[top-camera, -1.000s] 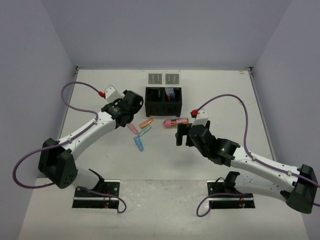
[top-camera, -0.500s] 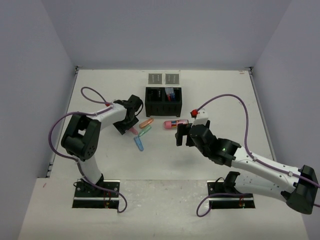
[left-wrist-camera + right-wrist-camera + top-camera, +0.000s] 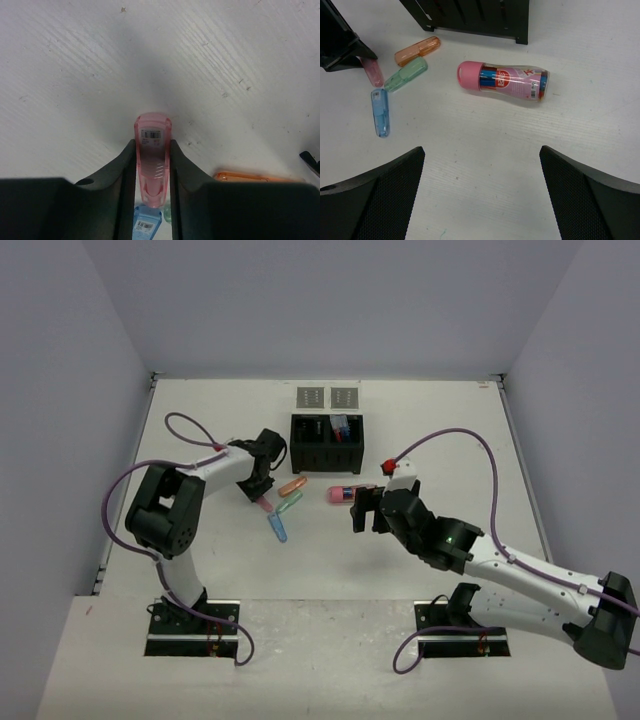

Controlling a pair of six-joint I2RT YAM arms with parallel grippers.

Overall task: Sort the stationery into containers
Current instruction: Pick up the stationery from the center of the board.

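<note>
My left gripper (image 3: 152, 146) is down on the table, shut on a pink highlighter (image 3: 152, 150), with both fingers pressed against its sides. From above, that gripper (image 3: 258, 490) is left of the black two-compartment box (image 3: 326, 442). Beside the pink highlighter (image 3: 371, 71) lie an orange one (image 3: 418, 50), a green one (image 3: 406, 74) and a blue one (image 3: 380, 112). A clear tube of pens with a pink cap (image 3: 505, 83) lies in front of the box. My right gripper (image 3: 482, 155) hangs open and empty just near of that tube.
Two small light-grey dotted trays (image 3: 312, 397) (image 3: 344, 397) sit behind the black box, which holds some pens. The left arm's purple cable loops over the table's left side. White walls close in the table on three sides.
My left gripper has dropped onto the pink highlighter and its jaws have closed against it. The right arm has barely moved and stays open.
</note>
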